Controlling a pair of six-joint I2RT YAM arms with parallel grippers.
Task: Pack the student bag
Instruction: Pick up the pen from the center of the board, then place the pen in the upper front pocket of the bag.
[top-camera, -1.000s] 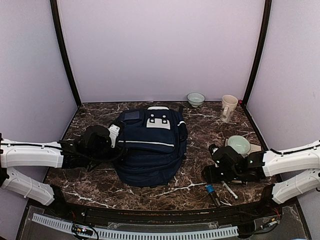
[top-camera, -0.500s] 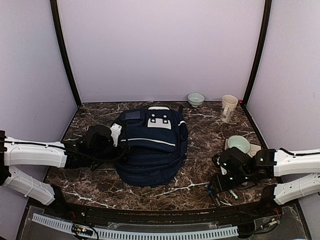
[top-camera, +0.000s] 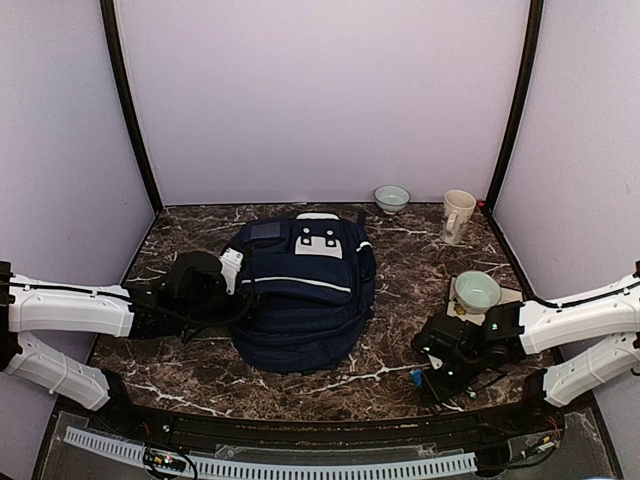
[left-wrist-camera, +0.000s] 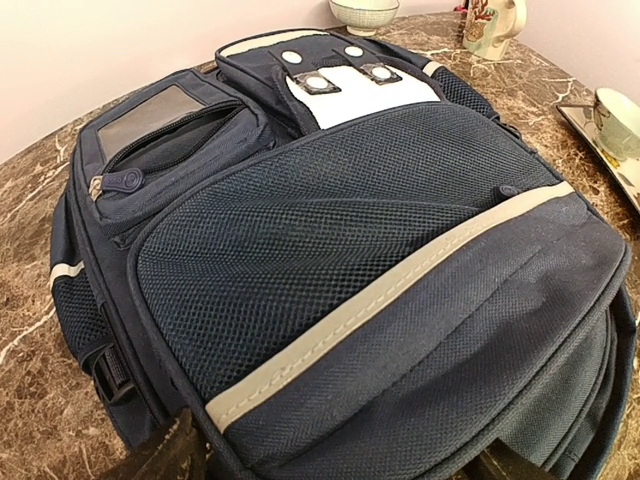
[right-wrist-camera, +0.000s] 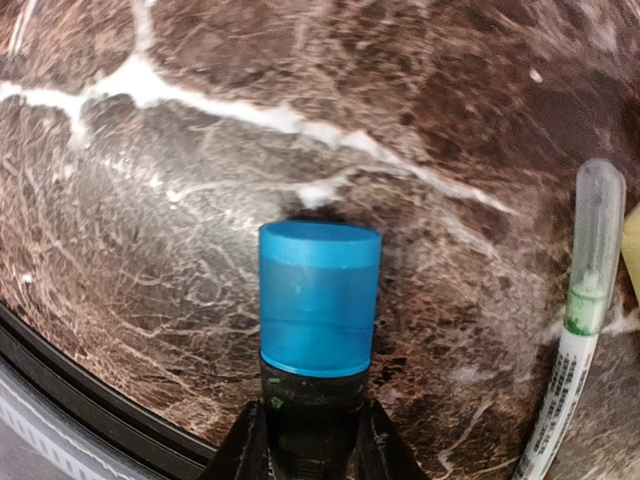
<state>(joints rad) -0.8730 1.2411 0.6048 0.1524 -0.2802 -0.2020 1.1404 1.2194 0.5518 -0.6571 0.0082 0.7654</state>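
1. A second ago the right pincer (right-wrist-camera: 310, 420) sat higher in the overhead view, just below the mint cup (top-camera: 478, 290), and the marker (right-wrist-camera: 320, 300) lay uncovered beneath it. It has since dropped toward the lower right of the frame and now covers the marker, with only the blue cap peeking out.
2. Its fingers have drawn in over that second. In the wrist view they clamp the marker's black barrel just behind the blue cap, which juts up toward the frame's centre. Whether the marker is off the counter (top-camera: 400, 250) cannot be told.
3. A clear-capped pen (right-wrist-camera: 585, 330) lies along the right edge of the wrist view, near the marker but apart from it.
4. The left arm has barely shifted, and the student bag (top-camera: 300, 300) has not moved.
5. The bag lies flat at the centre of the overhead view. Its white stripe runs across the middle, and its grey-white patch is toward the top of the frame.
6. The left arm reaches in from the left edge with its forearm nearly level, and the left pincer (top-camera: 232, 275) is at the bag's left side. Its fingers are spread wide, showing at the bottom of the wrist view with the bag's near edge between them. Contact cannot be judged.
7. The right arm enters from the right edge, its white forearm slanting down-left and its wrist tipped toward the counter's front rim.
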